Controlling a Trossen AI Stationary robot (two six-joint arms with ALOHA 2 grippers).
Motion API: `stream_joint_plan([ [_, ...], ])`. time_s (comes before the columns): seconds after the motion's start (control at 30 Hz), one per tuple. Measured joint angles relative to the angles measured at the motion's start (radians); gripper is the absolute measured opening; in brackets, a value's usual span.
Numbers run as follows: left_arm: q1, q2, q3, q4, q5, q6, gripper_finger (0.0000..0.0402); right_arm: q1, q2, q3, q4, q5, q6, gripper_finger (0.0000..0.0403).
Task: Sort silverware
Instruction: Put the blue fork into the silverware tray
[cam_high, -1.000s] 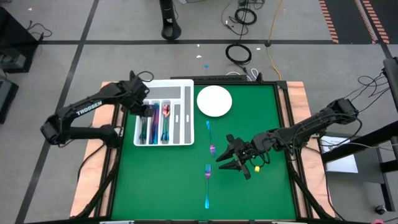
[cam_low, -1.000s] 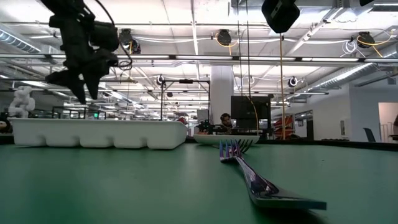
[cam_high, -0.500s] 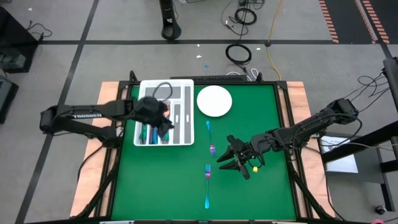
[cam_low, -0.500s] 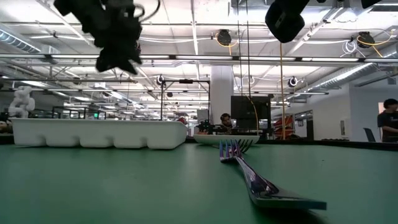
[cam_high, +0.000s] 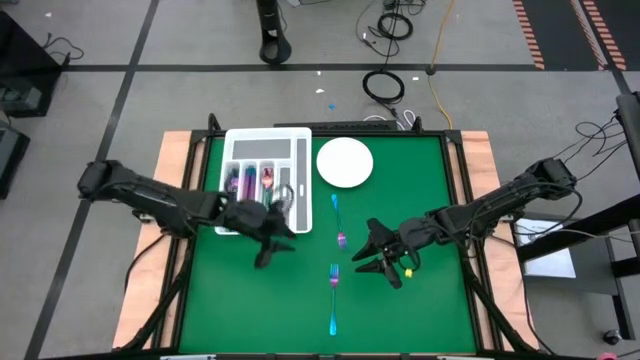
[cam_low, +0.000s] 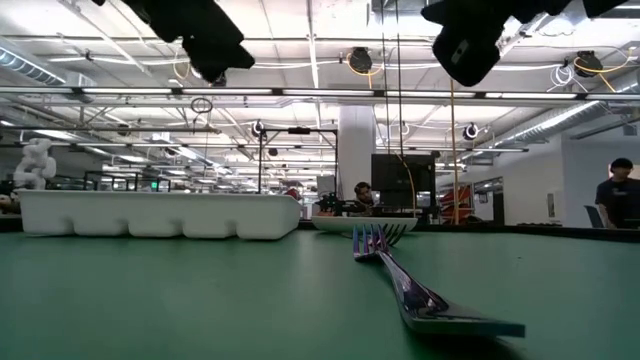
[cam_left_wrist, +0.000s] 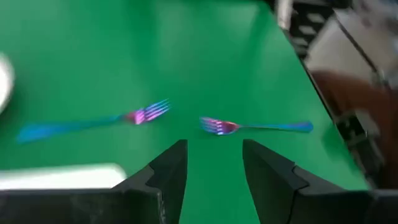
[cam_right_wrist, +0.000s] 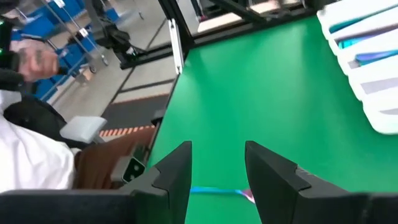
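High view shows two forks (cam_high: 333, 297) (cam_high: 338, 220) lying on the green mat (cam_high: 270, 310), between the open left gripper (cam_high: 272, 243) and the open right gripper (cam_high: 372, 258). Both grippers hold nothing. More silverware (cam_high: 247, 180) sits in the white tray (cam_high: 300, 185)

1. No lettering, brand, number or sign can be read in any of the four views.
2. The left arm (cam_high: 150, 200) shows no legible marking on its casing from above.
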Motion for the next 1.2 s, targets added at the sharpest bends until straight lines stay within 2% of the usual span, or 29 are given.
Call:
stream_joint_plan([
  [0.2, -0.113, 0.19, 0.0, 0.241, 0.009, 0.312, 0.0156, 0.0, 0.009, 0.0, -0.047, -0.006, -0.001, 0.0137],
  [0.33, -0.175, 0.329, 0.062, 0.279, 0.01, 0.448, 0.0156, 0.0, 0.005, 0.0, -0.121, -0.008, 0.018, 0.0137],
  [0.43, -0.205, 0.434, 0.169, 0.238, 0.008, 0.491, 0.0153, 0.0, 0.002, 0.0, -0.174, -0.008, 0.06, 0.0137],
  [0.6, -0.241, 0.604, 0.386, 0.058, -0.004, 0.619, 0.0145, 0.0, 0.001, 0.0, -0.226, -0.003, 0.095, 0.0137],
  [0.83, -0.235, 0.776, 0.609, -0.115, -0.017, 0.696, 0.0136, 0.0, 0.001, 0.0, -0.235, -0.003, 0.105, 0.0137],
  [0.93, -0.225, 0.816, 0.666, -0.144, -0.018, 0.672, 0.0136, 0.0, 0.001, 0.0, -0.239, -0.003, 0.11, 0.0137],
  [1.07, -0.206, 0.829, 0.698, -0.166, -0.016, 0.503, 0.0136, 0.0, 0.001, 0.0, -0.269, -0.004, 0.136, 0.0137],
  [1.13, -0.199, 0.827, 0.707, -0.182, -0.019, 0.351, 0.0136, 0.0, 0.001, 0.0, -0.295, -0.004, 0.149, 0.0137],
  [1.2, -0.191, 0.827, 0.721, -0.192, -0.034, 0.123, 0.0136, 0.0, 0.001, 0.0, -0.31, -0.004, 0.159, 0.0137],
])
